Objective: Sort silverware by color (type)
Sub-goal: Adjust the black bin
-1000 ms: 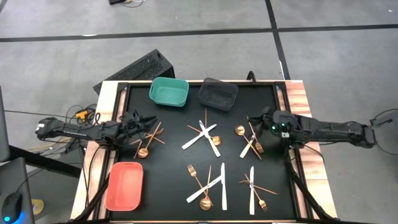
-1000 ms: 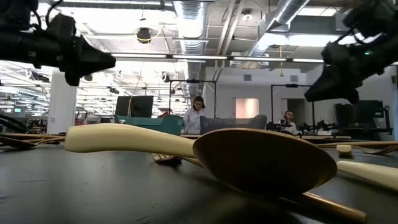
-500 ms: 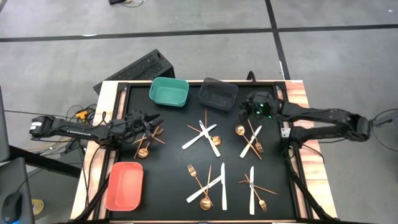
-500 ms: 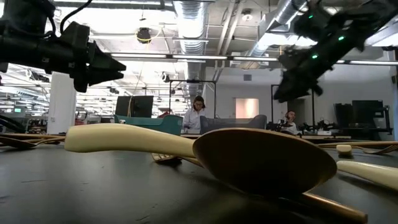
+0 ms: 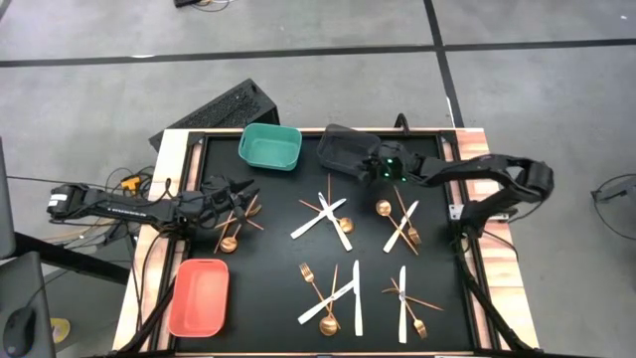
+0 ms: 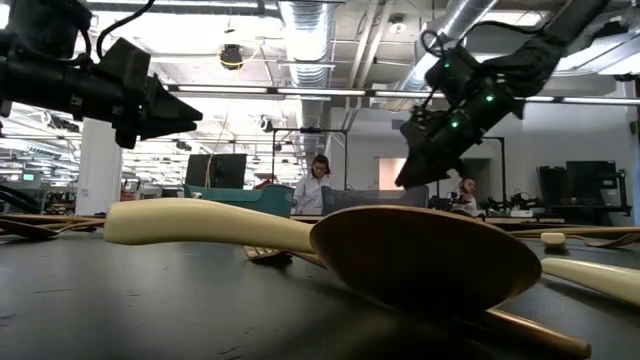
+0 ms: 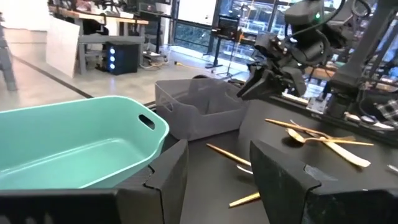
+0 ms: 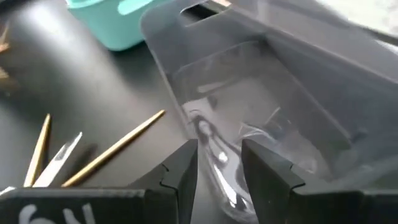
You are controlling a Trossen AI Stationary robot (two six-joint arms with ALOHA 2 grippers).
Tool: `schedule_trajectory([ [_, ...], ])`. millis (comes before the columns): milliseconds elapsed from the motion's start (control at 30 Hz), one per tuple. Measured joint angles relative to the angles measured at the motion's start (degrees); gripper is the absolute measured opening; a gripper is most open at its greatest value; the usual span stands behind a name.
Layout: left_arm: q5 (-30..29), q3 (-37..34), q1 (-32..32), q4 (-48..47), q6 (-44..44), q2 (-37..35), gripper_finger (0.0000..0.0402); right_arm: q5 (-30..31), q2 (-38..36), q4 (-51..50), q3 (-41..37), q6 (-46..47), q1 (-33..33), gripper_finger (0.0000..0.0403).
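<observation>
I take the dark grey bin (image 5: 347,149) as my reference. My right gripper (image 5: 370,169) hovers over its near right corner, above the rim; in the right wrist view its two fingers (image 8: 185,163) stand apart with nothing between them, looking down into the translucent tub. I judge this to be a reach for the bin itself, since the open empty jaws sit over its rim rather than over any utensil. I can make out faint shapes in the bin floor but cannot tell whether they are silverware or reflections.

My left gripper (image 5: 241,191) is well to the left of the grey bin, in front of the teal bin (image 5: 270,146), low over a small heap of gold utensils (image 5: 235,224). The left wrist view shows its fingers (image 7: 283,168) parted and empty; I read this as waiting.

The remaining silverware (image 5: 333,214) lies on the black table (image 5: 278,259) in front of the grey bin, in loose crossed clusters: white knives (image 5: 356,296) overlapping gold forks and spoons. The crossing means each piece will need lifting clear of its neighbours. The salmon bin (image 5: 199,296) sits far left and forward, nothing visible in it. Most of the sort remains to be done.
</observation>
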Motion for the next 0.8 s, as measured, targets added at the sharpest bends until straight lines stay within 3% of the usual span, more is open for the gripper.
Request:
schedule_trajectory([
  [233, 0.29, 0.07, -0.52, -2.15, -1.54, 0.89, 0.016, -3.92, 6.98, -2.17, 8.11, -9.32, 3.38, 0.0152],
  [433, -2.38, 0.07, -1.01, -4.63, -1.49, 0.89, 0.016, 0.78, 10.99, -13.55, 10.69, -10.73, 2.84, 0.0152],
  [633, -4.92, 0.07, -1.01, -3.49, -2.81, 0.84, 0.016, 1.67, 7.49, -26.14, 10.62, -9.53, -0.8, 0.0152],
  [800, -6.57, 0.07, -0.67, -4.0, -1.88, 0.84, 0.016, 1.69, 1.78, -25.23, 10.62, -12.03, -2.88, 0.0152],
])
